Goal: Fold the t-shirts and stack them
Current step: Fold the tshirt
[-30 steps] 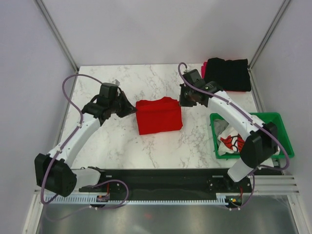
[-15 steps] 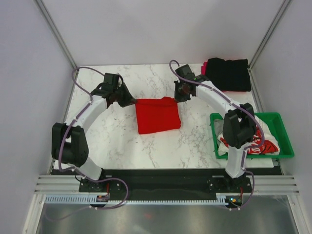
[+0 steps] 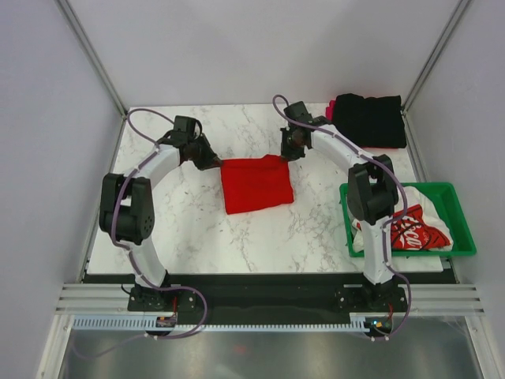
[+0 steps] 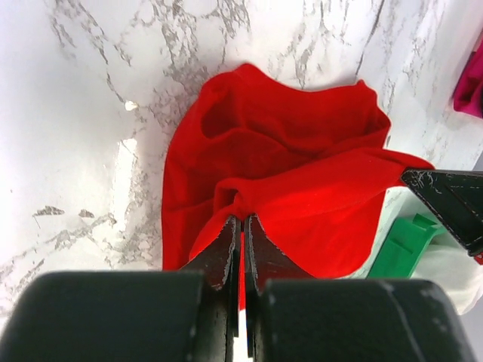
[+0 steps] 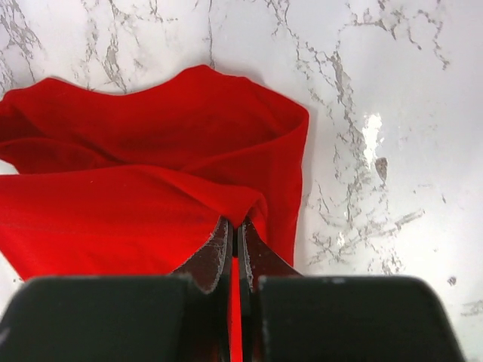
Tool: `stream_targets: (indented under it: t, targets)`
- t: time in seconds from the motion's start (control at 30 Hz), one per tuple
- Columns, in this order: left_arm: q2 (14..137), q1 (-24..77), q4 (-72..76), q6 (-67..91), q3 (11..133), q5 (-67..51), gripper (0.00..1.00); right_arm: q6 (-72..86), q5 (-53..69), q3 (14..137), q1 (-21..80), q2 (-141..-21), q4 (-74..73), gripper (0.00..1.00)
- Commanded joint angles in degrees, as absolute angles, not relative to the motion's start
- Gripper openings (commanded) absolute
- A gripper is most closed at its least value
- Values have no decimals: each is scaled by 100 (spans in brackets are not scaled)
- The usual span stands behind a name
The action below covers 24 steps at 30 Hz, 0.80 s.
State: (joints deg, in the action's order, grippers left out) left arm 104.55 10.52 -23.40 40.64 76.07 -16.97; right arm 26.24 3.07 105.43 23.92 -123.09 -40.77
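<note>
Slippage is looking like the chief danger here: the left gripper (image 3: 211,162) is pinching the red t-shirt (image 3: 256,183) between closed jaws at the far corner lying farther from the green crate (image 3: 410,253). The right gripper (image 3: 289,154) is clamping the far corner nearer the crate the same way, and each is biting only a thin peak of cloth. The shirt is lying part-folded on the table (image 3: 197,229), to the left of the crate, while the black t-shirt (image 3: 369,120) is sitting folded just beyond the crate's far side and a white printed t-shirt (image 3: 410,229) is waiting inside it. If one arm is pulling harder or faster than its partner, I judge the cloth could be sliding out of one pinch, or the fold could be skewing and leaving crooked edges. Both wrist views are showing loose layers bunching under the raised edge, so wrinkles may be getting trapped. Dragging the shirt toward the crate could also be snagging it on the rim.
</note>
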Motion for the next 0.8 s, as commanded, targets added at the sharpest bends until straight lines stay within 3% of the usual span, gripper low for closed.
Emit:
stream_targets:
  t: [0.0, 0.23, 0.3, 0.33, 0.37, 0.4, 0.43, 0.57, 0.77]
  targets:
    - [10678, 897, -2118, 3744, 7997, -1661, 2, 2461, 299, 10924, 2268, -12506, -4052, 0]
    - [11310, 800, -2214, 3639, 8717, -2011, 2, 2610, 378, 11460, 2180, -12911, -4113, 0]
    - [11688, 756, -2573, 3630, 9314, -2100, 11, 2672, 396, 11731, 2118, -12972, -4166, 0]
    - [11811, 738, -2723, 3569, 9534, -2301, 18, 2733, 378, 11846, 2057, -13051, -4288, 5]
    - [12056, 721, -2838, 3534, 9989, -2390, 35, 2751, 369, 11961, 2031, -13078, -4341, 19]
    - [12137, 721, -3196, 3490, 10219, -2425, 41, 2768, 387, 12145, 2013, -13096, -4403, 41]
    - [12207, 712, -3356, 3454, 10439, -2400, 49, 2760, 395, 12242, 1978, -13139, -4516, 98]
    - [11954, 677, -3752, 3393, 10907, -2321, 59, 2646, 378, 12428, 1942, -12886, -4790, 98]
    - [10733, 755, -3850, 3463, 10242, -2373, 59, 2856, 939, 11121, 2170, -11384, -4080, 98]
